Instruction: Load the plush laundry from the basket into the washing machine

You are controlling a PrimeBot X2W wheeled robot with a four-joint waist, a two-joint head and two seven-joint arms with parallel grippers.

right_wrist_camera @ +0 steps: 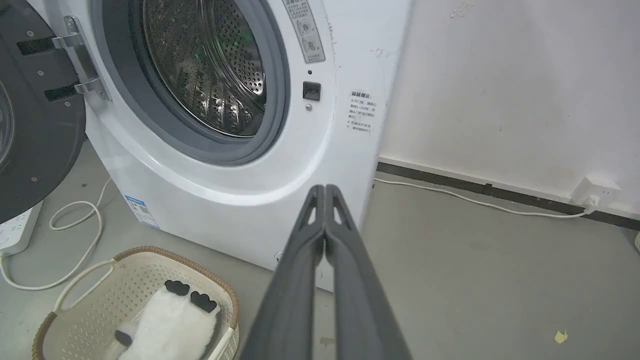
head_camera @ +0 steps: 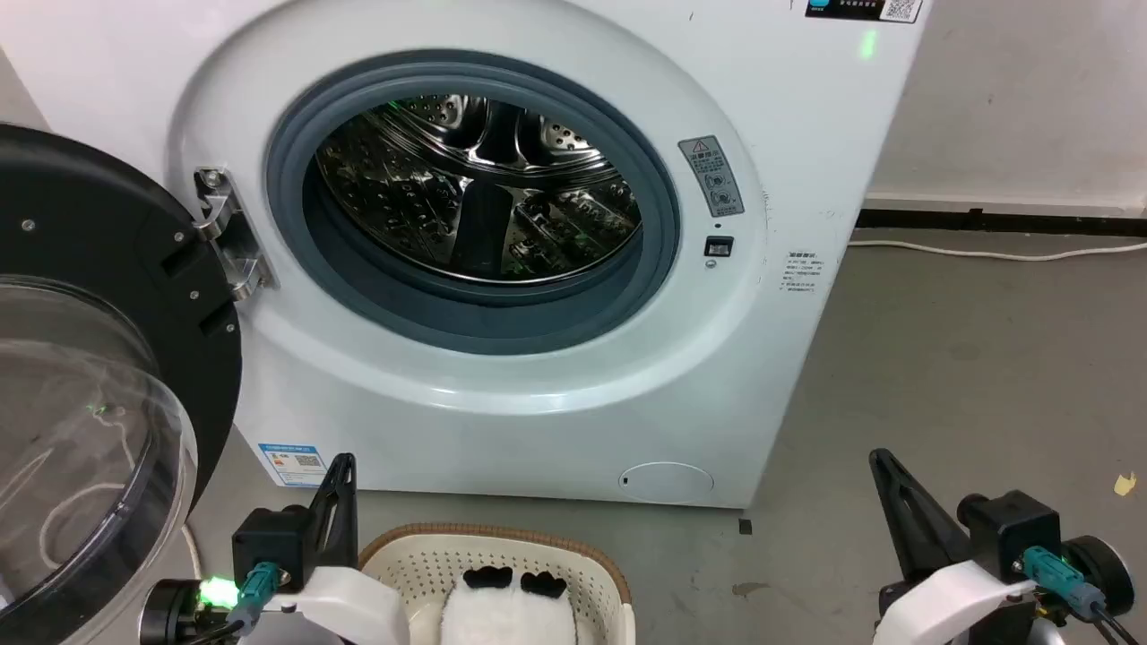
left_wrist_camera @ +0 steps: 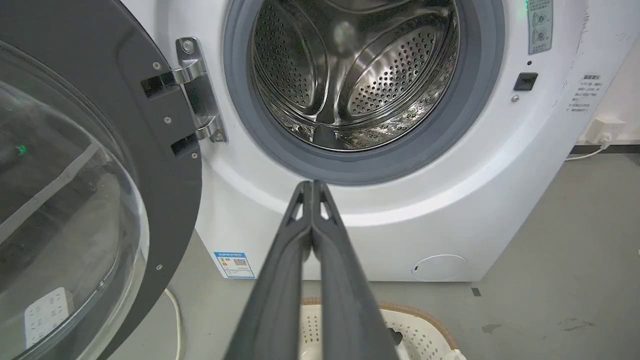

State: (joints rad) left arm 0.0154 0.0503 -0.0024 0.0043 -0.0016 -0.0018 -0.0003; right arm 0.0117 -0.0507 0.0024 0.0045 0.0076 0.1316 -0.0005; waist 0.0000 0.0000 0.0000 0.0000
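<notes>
The white washing machine stands in front of me, its black-rimmed clear door swung open to the left and the steel drum bare. On the floor before it sits the cream basket with a brown rim, holding the white plush with black ears. In the right wrist view the plush lies in the basket. My left gripper is shut and empty just left of the basket; its fingers are pressed together. My right gripper hangs shut and empty over the floor to the right, fingers touching.
A white cable loops on the floor beside a power strip under the open door. Another cable runs along the back wall to a socket. Grey floor stretches right of the washer.
</notes>
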